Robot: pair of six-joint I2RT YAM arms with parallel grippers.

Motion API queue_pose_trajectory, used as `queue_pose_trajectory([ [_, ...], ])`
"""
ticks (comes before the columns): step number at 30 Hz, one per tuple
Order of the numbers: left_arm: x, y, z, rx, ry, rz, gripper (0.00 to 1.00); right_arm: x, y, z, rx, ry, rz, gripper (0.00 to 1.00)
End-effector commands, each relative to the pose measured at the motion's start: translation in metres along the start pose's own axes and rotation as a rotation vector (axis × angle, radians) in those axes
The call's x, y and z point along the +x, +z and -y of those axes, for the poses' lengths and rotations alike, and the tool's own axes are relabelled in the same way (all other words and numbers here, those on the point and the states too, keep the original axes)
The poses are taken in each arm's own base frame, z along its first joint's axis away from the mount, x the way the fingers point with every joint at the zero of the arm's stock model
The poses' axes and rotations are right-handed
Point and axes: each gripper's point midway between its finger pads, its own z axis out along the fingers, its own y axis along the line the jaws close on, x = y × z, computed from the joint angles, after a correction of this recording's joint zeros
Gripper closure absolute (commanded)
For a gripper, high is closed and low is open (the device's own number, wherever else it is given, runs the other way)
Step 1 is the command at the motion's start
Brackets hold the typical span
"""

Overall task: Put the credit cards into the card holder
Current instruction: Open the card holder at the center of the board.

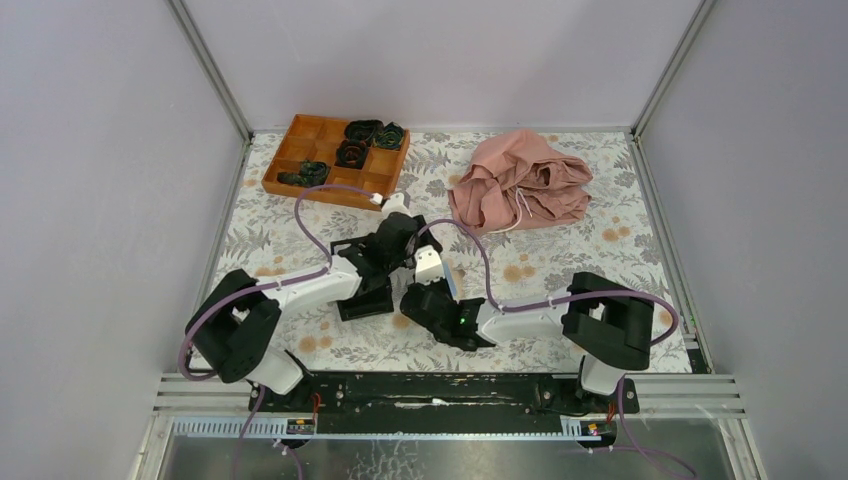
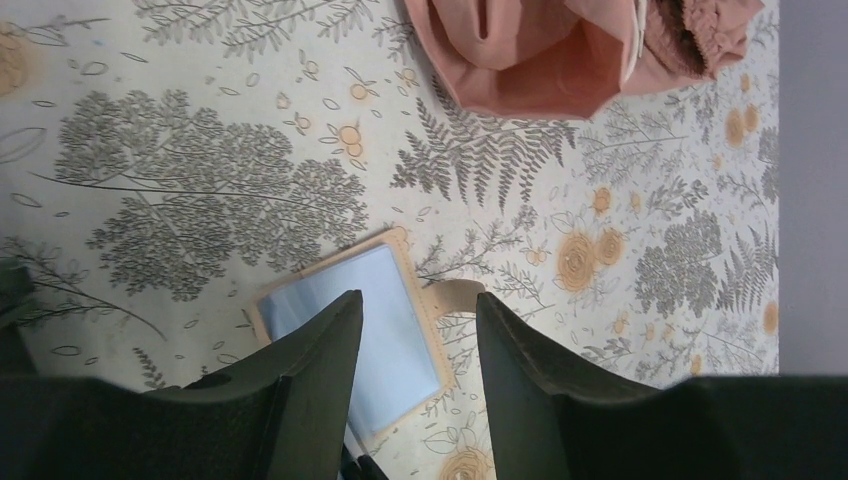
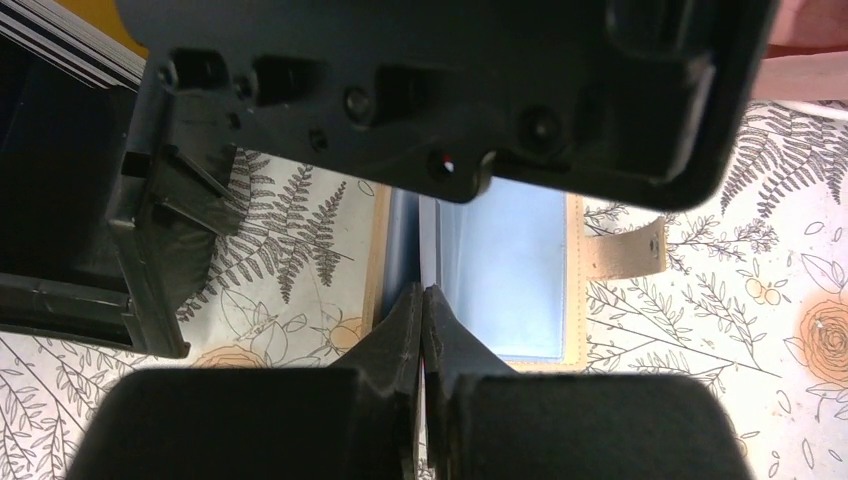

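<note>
The card holder (image 1: pixel 430 264) lies open on the floral table between both grippers, tan-edged with a pale blue inner face (image 2: pixel 385 310) and a strap tab (image 3: pixel 625 250). My left gripper (image 2: pixel 415 315) is open and hovers just above it, one finger (image 2: pixel 320 360) over the blue face. My right gripper (image 3: pixel 422 298) is shut on a thin credit card held edge-on; its pale edge (image 3: pixel 428 240) stands at the holder's middle fold (image 3: pixel 405 240). In the top view the right gripper (image 1: pixel 432 292) meets the holder from the near side and the left gripper (image 1: pixel 412 248) from the far left.
A black open box (image 1: pixel 365 302) stands just left of the holder, beside the left arm. An orange-brown compartment tray (image 1: pixel 310 150) with dark items is at the back left. A crumpled pink cloth (image 1: pixel 520 190) lies at the back right. The left gripper's housing (image 3: pixel 430 90) fills the top of the right wrist view.
</note>
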Motion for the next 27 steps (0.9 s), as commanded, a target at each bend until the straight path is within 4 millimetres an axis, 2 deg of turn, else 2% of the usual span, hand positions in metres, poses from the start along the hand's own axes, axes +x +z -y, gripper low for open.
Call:
queue_pose_trajectory([
  [1, 0.019, 0.006, -0.004, 0.004, -0.010, -0.056, 0.47, 0.012, -0.012, 0.003, -0.022, -0.021, -0.031, 1.00],
  [8, 0.033, 0.004, -0.022, -0.061, -0.003, -0.085, 0.47, 0.013, -0.013, 0.008, -0.008, -0.014, -0.029, 1.00],
  [12, 0.042, 0.002, -0.030, -0.101, 0.026, -0.116, 0.47, 0.004, -0.017, 0.008, -0.020, 0.007, -0.012, 1.00],
  [27, 0.045, -0.014, -0.056, -0.204, 0.088, -0.128, 0.48, 0.009, -0.018, 0.014, -0.008, 0.012, -0.014, 1.00],
])
